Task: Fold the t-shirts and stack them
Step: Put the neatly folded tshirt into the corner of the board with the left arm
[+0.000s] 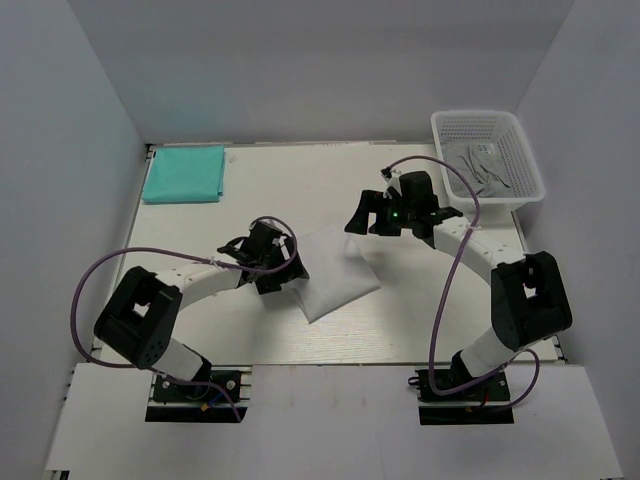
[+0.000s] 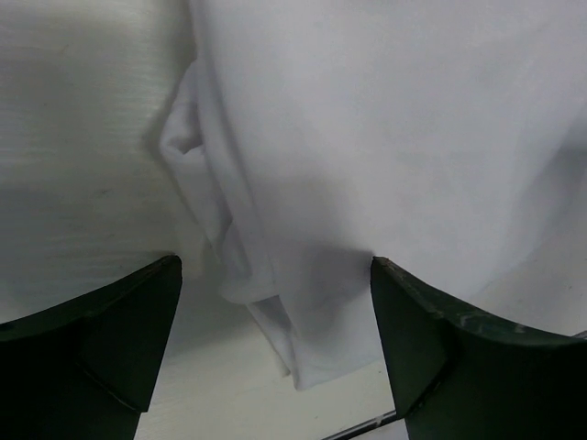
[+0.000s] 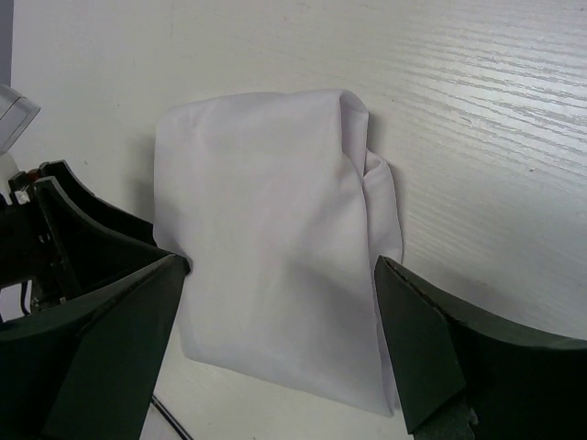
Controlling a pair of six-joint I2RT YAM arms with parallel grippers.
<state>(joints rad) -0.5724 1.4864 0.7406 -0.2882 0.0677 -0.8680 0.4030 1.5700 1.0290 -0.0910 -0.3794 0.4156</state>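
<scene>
One white t-shirt (image 1: 338, 275) lies folded in the middle of the counter (image 1: 300, 190); the teal t-shirt (image 1: 184, 173) sits folded flat at the far left corner, well apart. The left pincer (image 2: 275, 275) is spread wide over the white shirt's bunched left edge, gripping nothing. The right pincer (image 3: 280, 266) is also wide, hovering above the same shirt.

The left end effector (image 1: 288, 272) covers one edge of the white t-shirt (image 1: 338, 272); what fills the basket (image 1: 476, 115) is unidentifiable.
</scene>
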